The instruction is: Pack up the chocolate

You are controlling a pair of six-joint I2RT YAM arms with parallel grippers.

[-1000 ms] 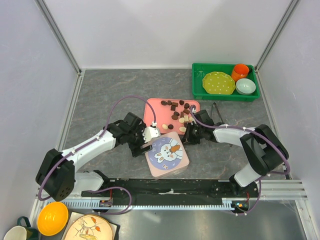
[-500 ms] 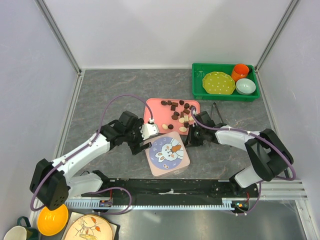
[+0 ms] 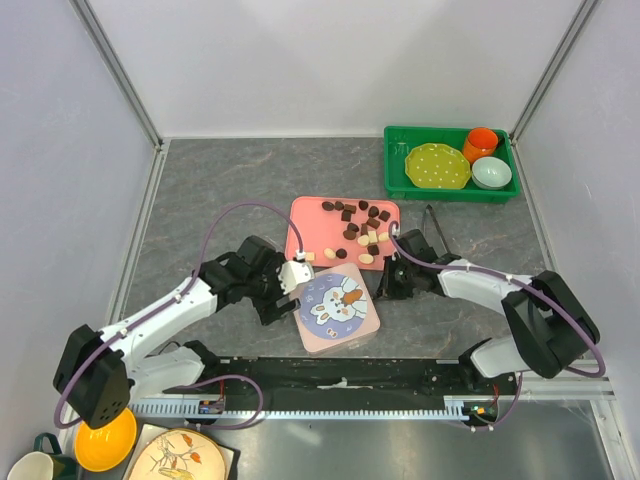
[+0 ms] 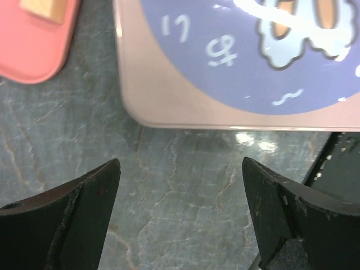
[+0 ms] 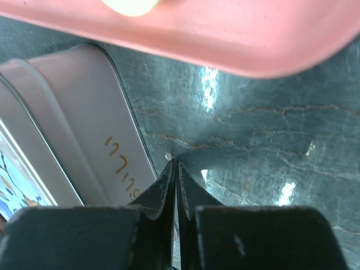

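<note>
Several dark brown and cream chocolate pieces (image 3: pixel 352 232) lie on the pink tray (image 3: pixel 310 225). Just in front of it sits a closed pink box (image 3: pixel 337 307) with a blue bunny lid. My left gripper (image 3: pixel 288 292) is open at the box's left edge, with only bare table between its jaws in the left wrist view (image 4: pixel 180 169); the lid (image 4: pixel 236 62) lies ahead of it. My right gripper (image 3: pixel 384 289) is shut on nothing, its tips (image 5: pixel 175 164) low over the table beside the box's side wall (image 5: pixel 79 140). A cream piece (image 5: pixel 132 4) shows on the tray edge above.
A green bin (image 3: pixel 398 178) at the back right holds a yellow-green plate (image 3: pixel 437 166), an orange cup (image 3: pixel 480 143) and a pale bowl (image 3: pixel 491 173). Black tongs (image 3: pixel 435 225) lie right of the tray. A yellow bowl (image 3: pixel 105 437) and a painted plate (image 3: pixel 180 455) sit beyond the near rail.
Both grippers have drawn back from the tray toward the near edge. The left opened a little wider and now sits beside the box; the right, still shut, moved to the box's right side.
</note>
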